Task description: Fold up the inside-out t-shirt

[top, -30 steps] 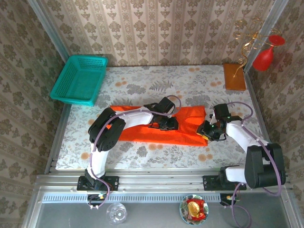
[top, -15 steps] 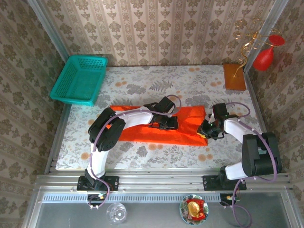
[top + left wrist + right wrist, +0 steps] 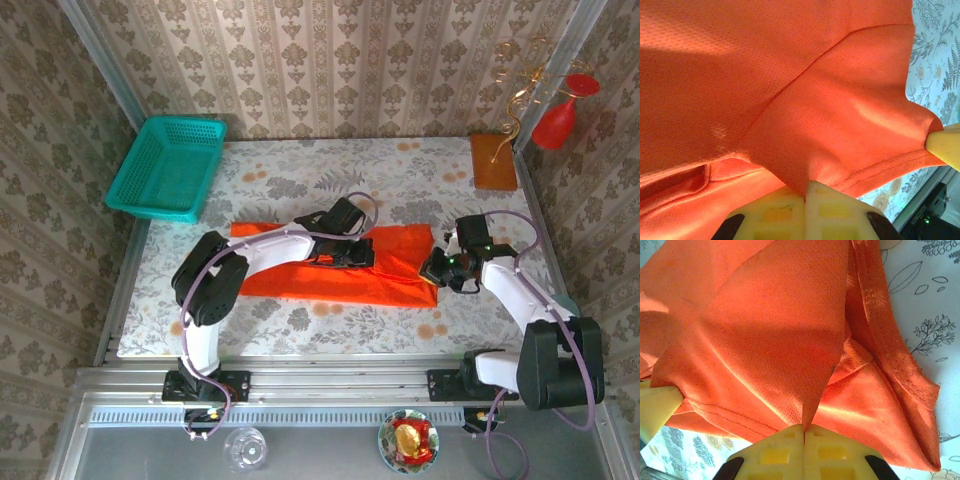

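Pinching mid-cloth: left gripper [image 3: 805, 186] closed on plain orange-red wrinkly cloth t-shirt [image 3: 295, 282] | right gripper [image 3: 804, 429] closed on shirt's right end | judged: paired grips to lift that end over

a teal basket [image 3: 165, 167] sits at the far left corner of the flowered table [image 3: 300, 165]. a flat brown block [image 3: 493, 162] lies at the far right corner, near a red vase [image 3: 556, 120] and curly gold wire [image 3: 520, 95]. in front of the near rail are a clear glass [image 3: 245, 448] and a small dish [image 3: 385, 440] holding something red and gold.
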Robot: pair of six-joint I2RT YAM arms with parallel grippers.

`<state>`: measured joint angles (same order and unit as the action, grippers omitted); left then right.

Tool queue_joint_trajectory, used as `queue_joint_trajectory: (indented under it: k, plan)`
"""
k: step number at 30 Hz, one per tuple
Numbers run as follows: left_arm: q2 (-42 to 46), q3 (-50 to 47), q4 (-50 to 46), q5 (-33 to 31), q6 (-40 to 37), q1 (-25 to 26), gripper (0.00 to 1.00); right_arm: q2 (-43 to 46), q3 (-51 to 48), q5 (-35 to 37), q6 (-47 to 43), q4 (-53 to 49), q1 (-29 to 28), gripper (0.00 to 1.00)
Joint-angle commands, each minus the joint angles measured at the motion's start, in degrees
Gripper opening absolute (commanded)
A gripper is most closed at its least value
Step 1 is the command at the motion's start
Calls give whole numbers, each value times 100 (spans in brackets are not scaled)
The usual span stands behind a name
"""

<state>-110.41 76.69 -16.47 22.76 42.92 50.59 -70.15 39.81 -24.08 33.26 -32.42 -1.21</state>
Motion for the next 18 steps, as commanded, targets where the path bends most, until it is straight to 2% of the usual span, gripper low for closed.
queue_joint_trajectory:
  k: [1,7,13,15,18]
  plan:
    - [200,-166,-60,62,-17,-2,5,226,-31,-180,35,-386,-1,0]
    - [90,-283,-33,174,-57,3,7,461,-380,-168,211,-322,-115,0]
    - [-233,-386,119,274,-39,-1,9,109,-744,-216,304,118,-161,0]
    - [-228,-406,109,256,-54,-5,12,9,-749,-200,268,109,-160,6]
    - [-129,-413,39,207,-92,-27,20,42,-579,-95,132,-158,-160,26]
